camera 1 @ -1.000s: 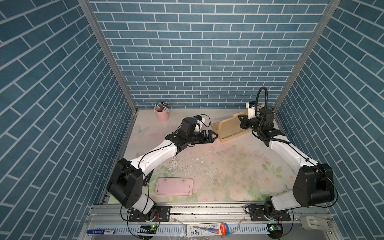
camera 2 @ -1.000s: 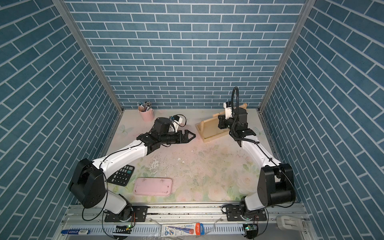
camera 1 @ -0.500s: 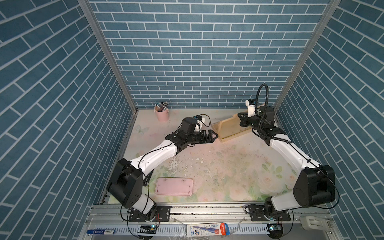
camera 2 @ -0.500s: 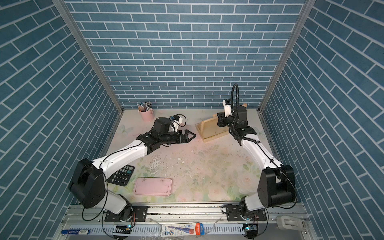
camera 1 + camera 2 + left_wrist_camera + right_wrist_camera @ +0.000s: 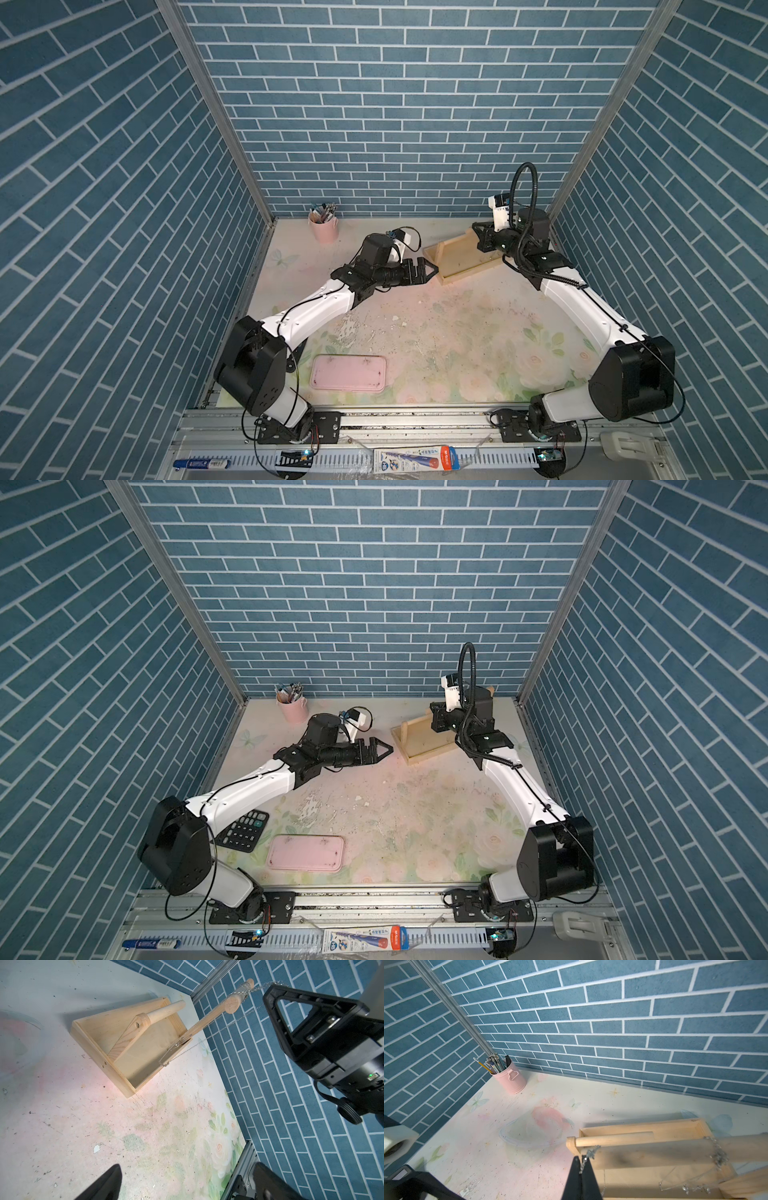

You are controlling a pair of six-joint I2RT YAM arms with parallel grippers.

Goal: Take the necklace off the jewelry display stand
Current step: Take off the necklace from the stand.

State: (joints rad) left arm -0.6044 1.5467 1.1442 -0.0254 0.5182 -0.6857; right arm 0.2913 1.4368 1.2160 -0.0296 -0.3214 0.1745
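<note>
1. Right end effector [image 5: 579,1165] has crept up a touch at the jewelry display stand [image 5: 91,1048]; left end effector [image 5: 387,749] hasn't budged.
2. Far left corner: pink pen cup [image 5: 325,232] stands upright.
3. Left end effector hangs released, fingers [image 5: 112,1180] spread wide, just short of the stand's near end, touching nothing.
4. The stand sits upright at the tabletop's [image 5: 436,332] far right.
5. Necklace [image 5: 719,1158] is wound round the stand's wooden bar [image 5: 238,995] near its end, loops hanging toward the tray base [image 5: 141,1059].
6. Right end effector is clenched on one strand, drawn off that bar's end.
</note>
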